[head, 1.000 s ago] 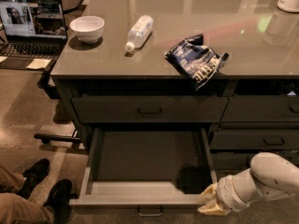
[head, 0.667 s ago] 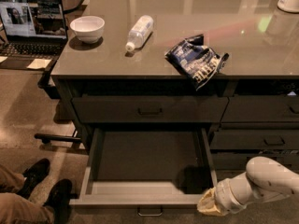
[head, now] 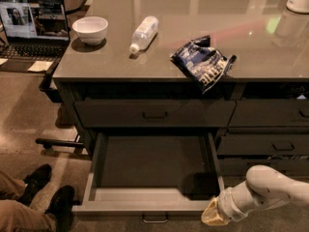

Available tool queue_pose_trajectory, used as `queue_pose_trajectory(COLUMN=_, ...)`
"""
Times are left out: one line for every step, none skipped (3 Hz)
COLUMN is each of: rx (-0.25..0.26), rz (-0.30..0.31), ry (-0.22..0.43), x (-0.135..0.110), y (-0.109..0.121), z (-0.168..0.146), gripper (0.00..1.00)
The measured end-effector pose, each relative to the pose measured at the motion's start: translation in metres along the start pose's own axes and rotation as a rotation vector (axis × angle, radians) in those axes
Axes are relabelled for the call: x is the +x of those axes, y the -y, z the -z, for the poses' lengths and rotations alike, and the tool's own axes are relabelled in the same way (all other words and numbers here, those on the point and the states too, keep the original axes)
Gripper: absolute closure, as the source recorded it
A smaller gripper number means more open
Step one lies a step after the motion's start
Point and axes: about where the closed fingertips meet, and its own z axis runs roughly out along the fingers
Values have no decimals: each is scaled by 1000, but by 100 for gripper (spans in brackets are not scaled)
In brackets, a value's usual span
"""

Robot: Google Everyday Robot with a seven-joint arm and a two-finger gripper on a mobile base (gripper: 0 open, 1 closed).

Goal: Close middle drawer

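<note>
Clearly lower and a touch nearer the cabinet than a second ago: the gripper (head: 213,217), now at the front right corner of the middle drawer (head: 154,166), very near or touching its front panel; contact not clear from here. Impossible to say whether clenched or released, only a pale tan tip showing at the end of the white arm (head: 270,190). No change in the drawer itself, pulled out to full reach under the shut top drawer (head: 154,113). Probably at the start of the push, with nearly all the travel left to go. Main risk from here, as a judgement: pressing at the corner and not near the small centred bar pull (head: 155,219), which could rack the wide drawer on its slides and jam it part-way. Could also glance off the edge and slide toward the narrower stack (head: 270,146) on the right. Wide, shallow, dark grey-brown, with a low flat front, grey inner walls and a bare grey floor, part in shadow at the front right. Above, on the surface (head: 120,64): a white bowl (head: 90,29), a clear bottle (head: 144,33) on its side, a crumpled blue bag (head: 203,64). Off the front left corner, a person's black shoes (head: 60,202).
</note>
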Motion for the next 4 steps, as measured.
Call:
queue_pose_trajectory(rx=1, rz=1, ry=-1, x=-1, y=1, z=-1, gripper=58)
queue_pose_trajectory(rx=25, rz=40, ry=-4, x=-15, y=11, z=-6, gripper=35)
queue_pose_trajectory(rx=38, rz=72, ry=0, x=-28, y=25, z=-14, gripper=10)
queue_pose_trajectory(rx=38, rz=72, ry=0, x=-28, y=24, z=-14, gripper=0)
